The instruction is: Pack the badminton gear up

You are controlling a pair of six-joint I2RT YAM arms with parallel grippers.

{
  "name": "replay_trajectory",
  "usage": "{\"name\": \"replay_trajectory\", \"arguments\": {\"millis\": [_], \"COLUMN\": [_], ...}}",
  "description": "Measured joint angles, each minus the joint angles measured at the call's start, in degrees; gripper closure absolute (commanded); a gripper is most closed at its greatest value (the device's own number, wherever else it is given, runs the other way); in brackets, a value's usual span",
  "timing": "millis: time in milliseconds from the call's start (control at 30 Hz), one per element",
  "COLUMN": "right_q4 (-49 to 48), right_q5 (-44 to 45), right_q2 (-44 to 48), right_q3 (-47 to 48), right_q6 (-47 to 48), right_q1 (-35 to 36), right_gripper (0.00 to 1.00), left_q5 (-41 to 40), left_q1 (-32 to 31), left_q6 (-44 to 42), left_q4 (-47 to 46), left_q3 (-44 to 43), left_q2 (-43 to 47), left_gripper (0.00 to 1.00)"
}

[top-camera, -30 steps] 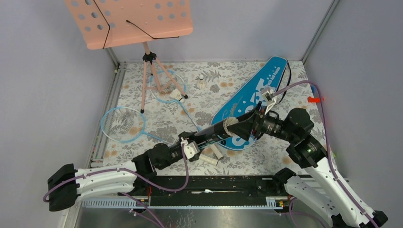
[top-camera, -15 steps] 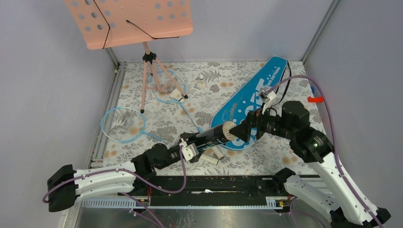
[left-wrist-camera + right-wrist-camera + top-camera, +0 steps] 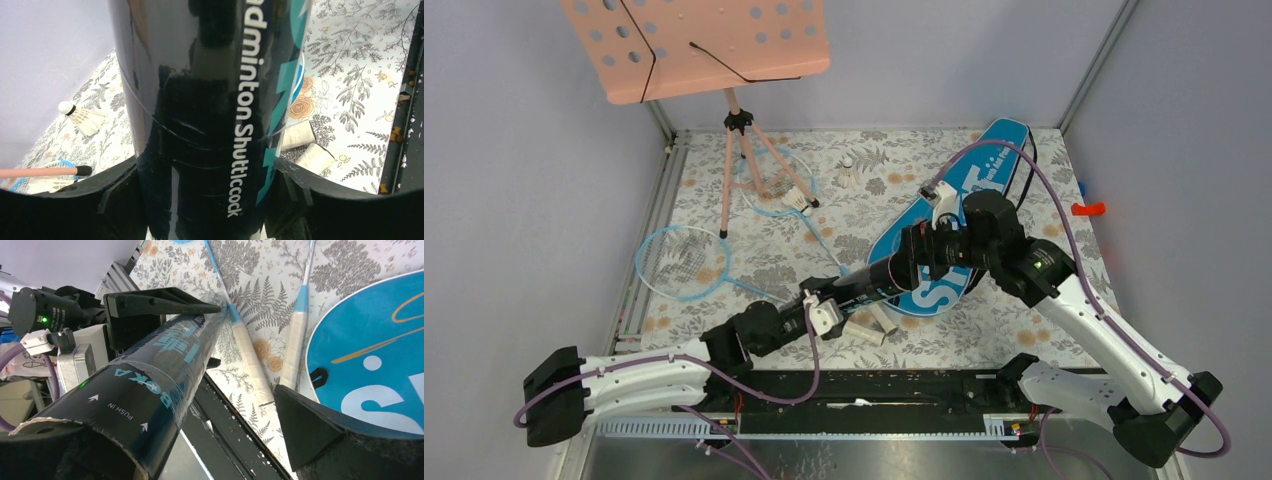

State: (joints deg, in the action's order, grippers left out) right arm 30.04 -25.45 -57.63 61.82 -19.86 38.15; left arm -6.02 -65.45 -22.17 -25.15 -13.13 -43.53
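Two grippers meet on one dark tube [image 3: 869,283], which hangs above the floral mat [image 3: 904,160] with its long axis running from near left to far right. Our left gripper [image 3: 829,300] is clenched around the near-left end; its wrist view shows both fingers hugging the barrel. Our right gripper [image 3: 916,262] sits at the tube's far-right mouth with its jaws spread: the rim lies against one finger and the other stands well apart. We judge that the coming move turns on that mouth, which faces the right arm, with the blue bag [image 3: 996,158] just beyond. Two shuttlecocks [image 3: 851,175] lie far and left of the bag, towards the music stand [image 3: 694,45], and the racket handles [image 3: 864,325] cross beneath the tube. We see bare mat between the bag and the right wall.
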Motion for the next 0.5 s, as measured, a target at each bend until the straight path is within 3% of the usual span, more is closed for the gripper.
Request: {"name": "replay_trajectory", "arguments": {"millis": [200, 500], "right_q4": [1.3, -0.7], "right_q5": [7.0, 20.9], "right_q2": [1.1, 12.2], "right_q3": [4.9, 12.8], "right_q6": [1.7, 5.5], "right_q1": [0.9, 1.2], "right_gripper": [0.00, 0.00], "left_q5": [-5.8, -28.2], "left_q1": [-0.8, -0.7], "left_q6": [1.8, 6.4], "left_q4": [-0.3, -0.1], "left_q3": [0.0, -2.4], "left_q2": [2.0, 7.6], "left_gripper": [0.95, 0.92]}}
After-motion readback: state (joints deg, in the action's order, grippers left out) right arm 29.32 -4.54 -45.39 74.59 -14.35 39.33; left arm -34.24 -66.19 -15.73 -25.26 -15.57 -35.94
